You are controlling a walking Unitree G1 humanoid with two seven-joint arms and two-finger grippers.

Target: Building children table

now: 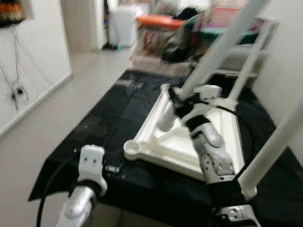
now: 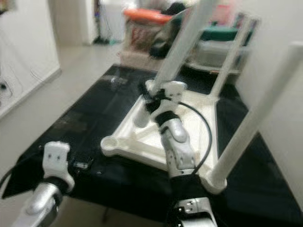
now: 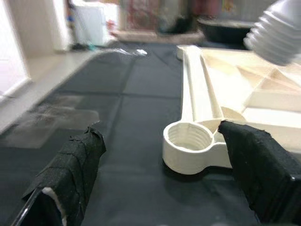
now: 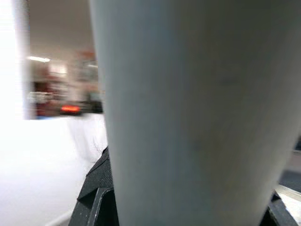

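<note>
The top (image 1: 161, 142), a white moulded plastic panel, lies upside down on the black surface (image 1: 118, 113), with two legs already standing at its right corners. It looks light, stiff and smooth, likely slippery, so a leg is best taken low, near its threaded end. The right hand (image 1: 182, 105) is clenched on a leg (image 1: 215, 49) that slants in the air over the panel. The near left socket (image 3: 188, 140) is empty; the left hand (image 3: 160, 174) hangs released just before it.

Silver arms (image 1: 215, 158), black cables, tape-wrapped black end effector fingers (image 3: 77, 162).
</note>
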